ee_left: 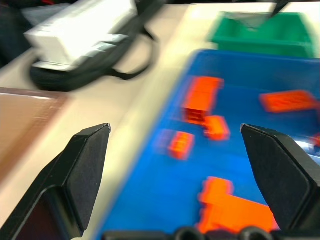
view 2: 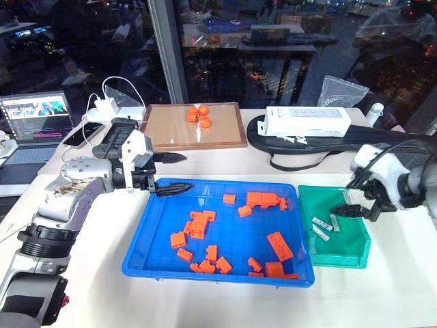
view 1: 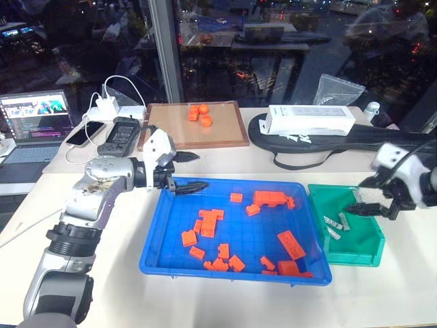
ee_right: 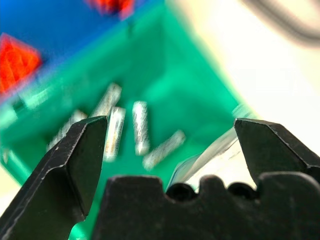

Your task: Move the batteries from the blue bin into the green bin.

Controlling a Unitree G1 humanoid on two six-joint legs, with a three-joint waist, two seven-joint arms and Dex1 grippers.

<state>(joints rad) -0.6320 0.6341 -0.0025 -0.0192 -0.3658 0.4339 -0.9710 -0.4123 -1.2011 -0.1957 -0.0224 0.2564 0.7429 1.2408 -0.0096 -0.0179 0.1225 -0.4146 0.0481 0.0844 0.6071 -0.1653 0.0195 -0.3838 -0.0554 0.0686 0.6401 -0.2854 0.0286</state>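
Observation:
The blue bin (view 1: 158,240) lies in the middle of the table and holds several orange blocks (view 1: 208,224). To its right stands the green bin (view 1: 362,251) with several silvery batteries (ee_right: 140,127) lying on its floor, also seen as batteries (view 1: 334,223) from the head. My right gripper (view 1: 373,208) hangs open just above the green bin with nothing between its fingers. My left gripper (view 1: 192,186) is open and empty over the blue bin's far left corner, pointing across the bin.
A wooden-framed board (view 1: 194,126) with a few orange blocks sits at the back. A white box (view 1: 311,120) rests on a black bag (view 1: 382,140) at the back right. A laptop (view 1: 34,126), phones and a charger (view 1: 106,106) are at the back left.

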